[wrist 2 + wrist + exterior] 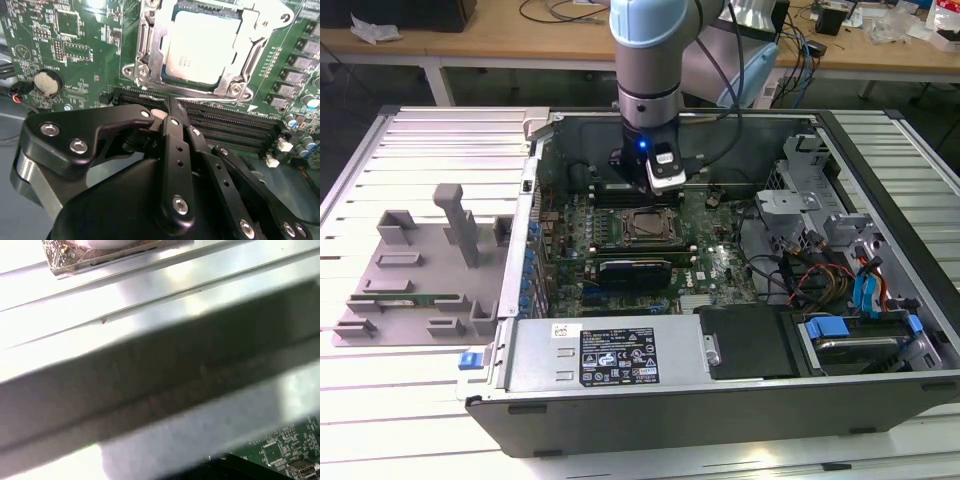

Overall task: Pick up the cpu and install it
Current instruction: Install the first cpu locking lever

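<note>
Silvery metal top of the cpu (200, 47): seated flat inside the socket frame (150, 60) on the green motherboard (75, 55), as seen in the second wrist view; frame bars lay along its edges. 
Gripper (170, 107): black, hung just beside the socket over the dark memory slots (235, 130), its fingers (172, 135) drawn together with nothing between them, not touching the chip. 
Coin cell (45, 82): round, on the board, near the gripper's side. 
Computer case (720, 400): open, lying on the slatted white surface (420, 150); the arm (650, 60) reached down into it above the socket (645, 228) in the exterior view. 
Grey tray (420, 270): on the surface at the exterior view's left, well apart from the case's socket, a long green memory stick (415, 297) resting in it. 
Blue-tabbed drive bay (850, 335): at the exterior view's right.
</note>
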Controlling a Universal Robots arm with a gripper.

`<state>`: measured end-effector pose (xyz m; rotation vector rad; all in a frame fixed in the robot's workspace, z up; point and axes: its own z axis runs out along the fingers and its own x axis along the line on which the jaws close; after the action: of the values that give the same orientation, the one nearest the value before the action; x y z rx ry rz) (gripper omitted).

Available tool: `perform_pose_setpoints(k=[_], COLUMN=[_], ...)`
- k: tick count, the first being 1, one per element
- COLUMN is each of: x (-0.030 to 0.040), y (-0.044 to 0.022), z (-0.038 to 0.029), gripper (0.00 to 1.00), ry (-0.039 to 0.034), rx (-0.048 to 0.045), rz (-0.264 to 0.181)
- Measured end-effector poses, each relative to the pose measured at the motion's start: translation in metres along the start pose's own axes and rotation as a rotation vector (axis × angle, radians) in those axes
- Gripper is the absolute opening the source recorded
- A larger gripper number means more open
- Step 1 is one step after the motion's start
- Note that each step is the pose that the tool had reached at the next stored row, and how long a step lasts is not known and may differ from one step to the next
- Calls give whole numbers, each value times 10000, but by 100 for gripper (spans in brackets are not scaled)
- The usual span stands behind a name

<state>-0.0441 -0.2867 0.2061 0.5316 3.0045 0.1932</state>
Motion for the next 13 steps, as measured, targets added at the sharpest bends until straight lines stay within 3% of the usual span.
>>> perform_pose_setpoints(k=[7,9,11,13], x=[0,1,1,2], y=[1,0,-1,-4], z=[1,0,8,27], gripper=[11,11,11,11], ry=[-18,-38,-93,-127], rx=[45,108,258,346], rz=[-1,-5,-21,-30])
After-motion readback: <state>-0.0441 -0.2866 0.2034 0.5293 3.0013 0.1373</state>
